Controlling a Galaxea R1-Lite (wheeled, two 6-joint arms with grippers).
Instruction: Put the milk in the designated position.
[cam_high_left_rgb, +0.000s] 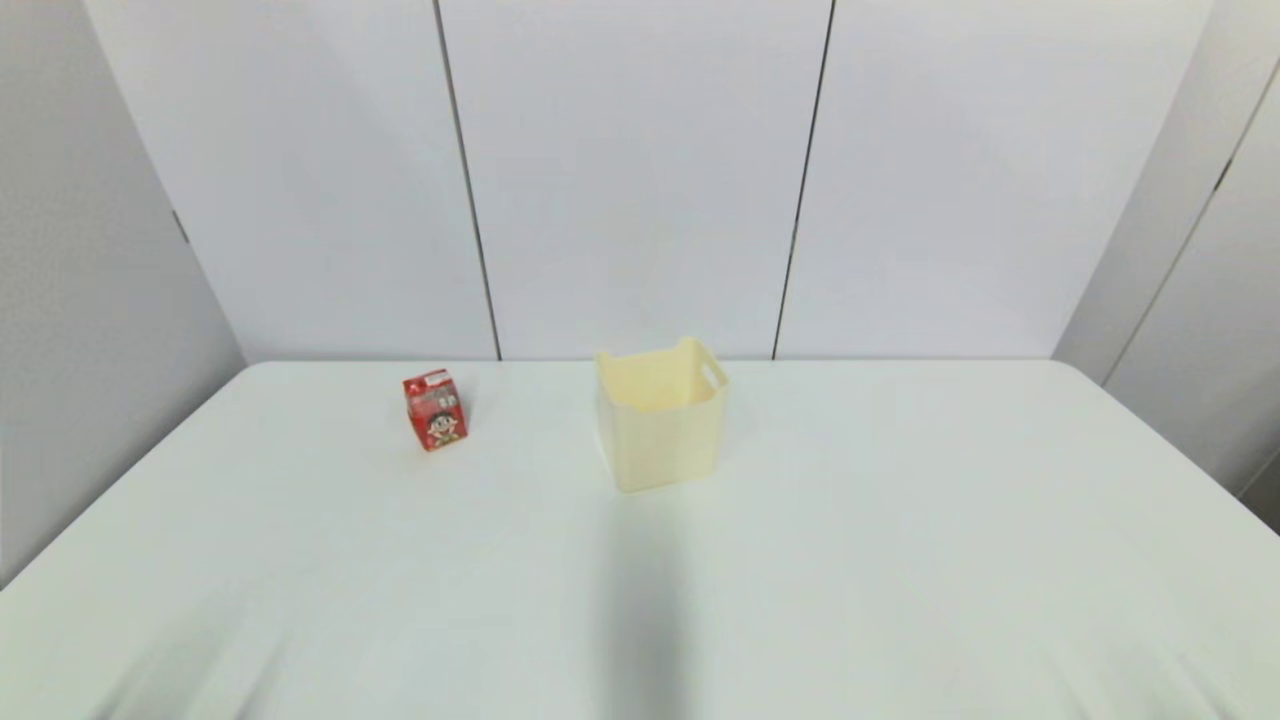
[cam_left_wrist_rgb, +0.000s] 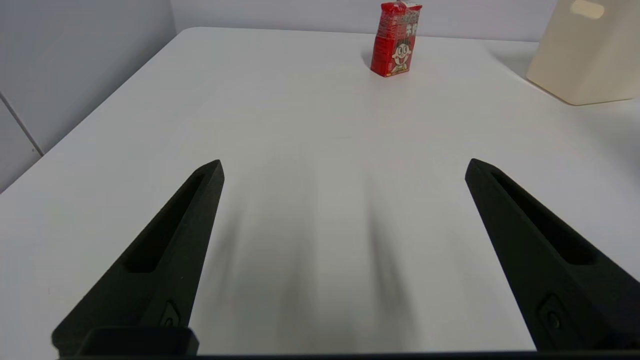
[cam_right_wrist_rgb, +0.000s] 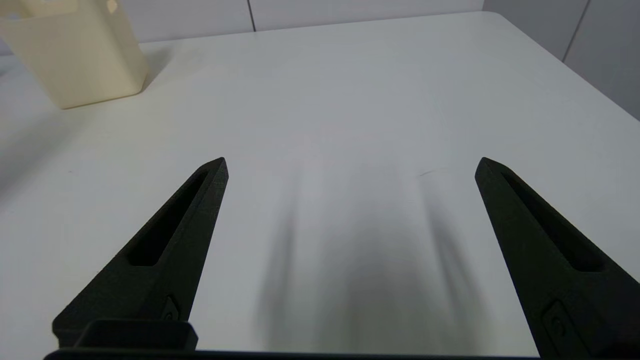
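The milk (cam_high_left_rgb: 435, 410), a small red carton with a cartoon child's face, stands upright on the white table at the far left; in the left wrist view the milk (cam_left_wrist_rgb: 396, 40) is well ahead of the fingers. My left gripper (cam_left_wrist_rgb: 345, 167) is open over bare tabletop, holding nothing. My right gripper (cam_right_wrist_rgb: 351, 165) is open as well, over bare table on the right side. Neither arm shows in the head view. The designated position carries no mark that I can see.
A cream-yellow bin (cam_high_left_rgb: 660, 415) with handle slots stands at the table's far middle, right of the milk; this bin (cam_left_wrist_rgb: 590, 50) also shows in the left wrist view, and the bin (cam_right_wrist_rgb: 75, 55) in the right wrist view. White wall panels rise behind the table's back edge.
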